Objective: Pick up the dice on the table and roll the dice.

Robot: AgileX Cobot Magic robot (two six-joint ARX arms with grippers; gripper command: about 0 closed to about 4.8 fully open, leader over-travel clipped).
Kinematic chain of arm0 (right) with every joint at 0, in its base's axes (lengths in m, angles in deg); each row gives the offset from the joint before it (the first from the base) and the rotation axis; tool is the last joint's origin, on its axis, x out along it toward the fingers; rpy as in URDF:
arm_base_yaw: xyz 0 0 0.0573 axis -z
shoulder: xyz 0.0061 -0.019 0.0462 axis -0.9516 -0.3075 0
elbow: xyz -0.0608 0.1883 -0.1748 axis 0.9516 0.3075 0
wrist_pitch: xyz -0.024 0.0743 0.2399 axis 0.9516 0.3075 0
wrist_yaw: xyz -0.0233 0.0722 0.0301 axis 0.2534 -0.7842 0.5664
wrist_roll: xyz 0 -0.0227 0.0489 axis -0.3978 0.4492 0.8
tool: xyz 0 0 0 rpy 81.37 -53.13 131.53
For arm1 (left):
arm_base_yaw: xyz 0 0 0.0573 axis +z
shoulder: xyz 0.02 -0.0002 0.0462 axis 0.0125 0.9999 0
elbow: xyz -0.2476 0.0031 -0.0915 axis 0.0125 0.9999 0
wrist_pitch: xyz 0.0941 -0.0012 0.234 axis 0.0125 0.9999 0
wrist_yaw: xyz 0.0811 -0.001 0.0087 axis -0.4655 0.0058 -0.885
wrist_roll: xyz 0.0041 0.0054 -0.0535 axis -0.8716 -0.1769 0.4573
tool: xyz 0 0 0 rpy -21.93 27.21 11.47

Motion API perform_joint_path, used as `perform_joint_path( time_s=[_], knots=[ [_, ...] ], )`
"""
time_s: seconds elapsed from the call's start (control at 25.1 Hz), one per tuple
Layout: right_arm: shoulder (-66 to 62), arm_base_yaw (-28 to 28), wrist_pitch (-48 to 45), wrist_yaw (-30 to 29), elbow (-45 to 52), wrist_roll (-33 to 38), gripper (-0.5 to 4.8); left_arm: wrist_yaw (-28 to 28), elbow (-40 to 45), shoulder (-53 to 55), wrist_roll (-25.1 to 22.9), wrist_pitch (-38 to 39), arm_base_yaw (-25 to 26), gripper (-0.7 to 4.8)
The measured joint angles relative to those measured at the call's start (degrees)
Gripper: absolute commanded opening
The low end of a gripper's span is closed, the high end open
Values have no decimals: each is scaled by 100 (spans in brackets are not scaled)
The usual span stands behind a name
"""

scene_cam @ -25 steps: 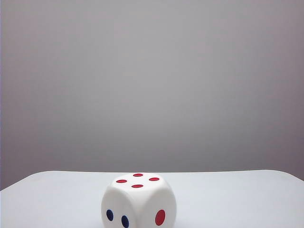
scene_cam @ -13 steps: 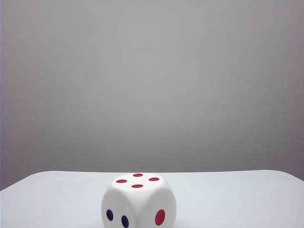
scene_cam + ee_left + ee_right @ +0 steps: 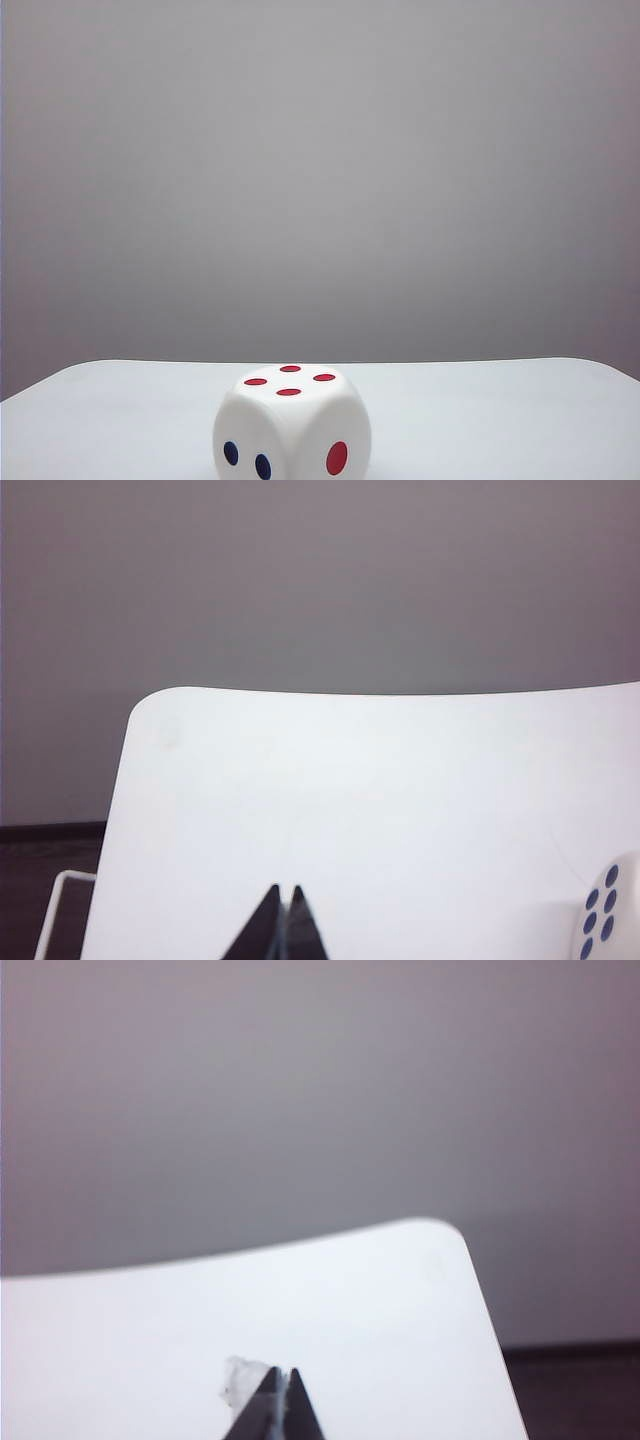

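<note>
While both grippers hung clear of it, the dice (image 3: 292, 422) sat alone on the table (image 3: 500, 420).

It rested near the front middle of the white surface in the exterior view, four red pips on top, two dark blue pips on the face turned left and one red pip on the face turned right; no arm showed in that view. The left gripper (image 3: 281, 892) was over bare table with its dark fingertips pressed together and nothing between them, and the dice, showing a blue-pipped face, lay well off to its side at the picture's edge. The right gripper (image 3: 281, 1374) was likewise closed and empty over the table, with a small blurred white scrap (image 3: 243, 1380) just beside its tips.
</note>
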Motion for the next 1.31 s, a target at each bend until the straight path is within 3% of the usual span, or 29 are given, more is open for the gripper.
perform_joint_path(
  time_s=[0.24, 0.6, 0.84, 1.0, 1.12, 1.31],
  knots=[
    [0, 0, 308, -2, 0, 0, -1, 61, 0, -24, 66, -282, 0, -5],
    [7, 0, 26, -7, 0, 0, -1, 236, 0, -26, 470, -809, 2, -5],
    [7, 0, 470, -2, 0, 2, -1, 247, 0, -24, 363, -787, 2, -5],
    [-7, 0, 678, -2, 0, 0, -1, 238, 0, -22, 240, -358, 2, -5],
    [0, 4, 673, 103, 0, 0, -1, 260, 0, -22, 579, -396, 2, -5],
    [0, 7, 660, 264, 0, 9, -1, 546, -2, -120, 1128, -1316, 2, -5]
  ],
)
